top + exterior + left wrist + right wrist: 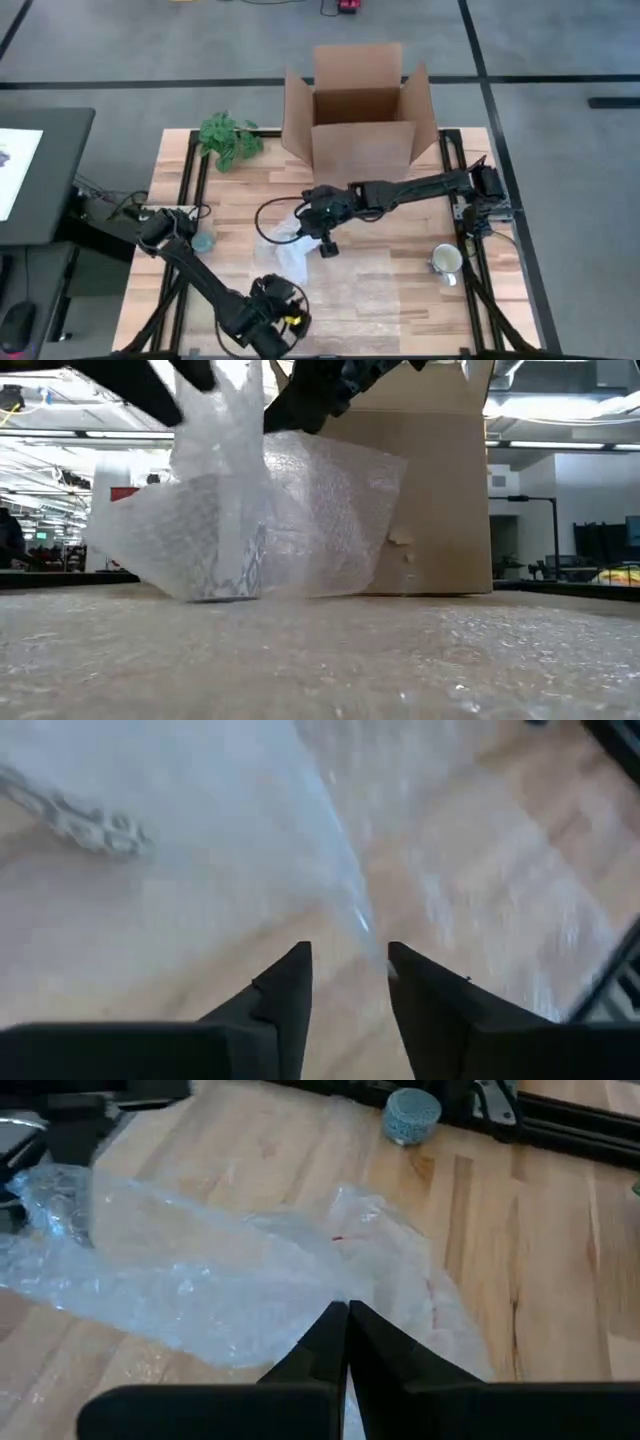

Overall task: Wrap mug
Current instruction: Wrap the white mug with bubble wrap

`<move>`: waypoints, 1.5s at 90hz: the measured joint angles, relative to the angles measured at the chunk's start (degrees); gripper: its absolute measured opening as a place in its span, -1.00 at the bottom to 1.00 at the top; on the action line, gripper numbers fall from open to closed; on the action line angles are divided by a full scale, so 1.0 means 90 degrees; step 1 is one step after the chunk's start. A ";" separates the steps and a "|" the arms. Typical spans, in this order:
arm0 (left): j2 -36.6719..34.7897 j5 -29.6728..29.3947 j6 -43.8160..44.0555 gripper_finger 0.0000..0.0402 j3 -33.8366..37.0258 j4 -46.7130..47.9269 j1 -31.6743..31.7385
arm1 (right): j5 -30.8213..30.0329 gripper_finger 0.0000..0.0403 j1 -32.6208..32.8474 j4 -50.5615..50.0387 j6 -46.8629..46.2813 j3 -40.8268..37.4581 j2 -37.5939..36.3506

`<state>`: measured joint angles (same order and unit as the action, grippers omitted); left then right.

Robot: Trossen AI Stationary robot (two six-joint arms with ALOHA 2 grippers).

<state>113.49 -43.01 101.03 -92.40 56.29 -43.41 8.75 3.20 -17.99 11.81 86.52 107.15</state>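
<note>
Two arms work: right end effector (pixel 345 1325) clamped on bubble wrap (pixel 200 1280) should lift evenly over desk (pixel 400 215), left end effector (pixel 348 970) apart, mug (pixel 447 261) well apart.

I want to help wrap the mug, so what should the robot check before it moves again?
1. Right gripper pinching the bubble wrap: ok, jaws shut on it.
2. Left gripper ready: ok, jaws open, low over the wrap near the table's front edge.
3. Mug on the wrap: not ok, it stands apart on the right side of the table.
4. Cardboard box open: ok, flaps up.
5. Wrap lying flat: not ok, one part is lifted and crumpled.
6. Small blue object clear of the wrap: ok, it stands on bare wood.
</note>
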 joint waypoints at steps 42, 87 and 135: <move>-0.0047 -0.1229 0.2444 -0.59 0.0000 0.1780 0.0032 | 0.0005 -1.00 -0.0046 -0.0191 -0.0148 0.0000 0.0000; -0.1274 -0.0655 0.0668 -0.63 0.0000 0.1602 -0.0520 | 0.0005 -1.00 -0.0165 -0.0232 -0.0768 0.0000 0.0000; -0.0534 -0.1314 -0.0571 -0.78 0.0333 -0.1052 -0.0228 | -0.0141 -1.00 -0.0379 -0.0020 -0.1549 0.0000 0.0000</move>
<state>108.69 -54.84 95.89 -89.41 46.82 -45.46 7.48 -0.21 -18.17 -2.13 86.52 107.15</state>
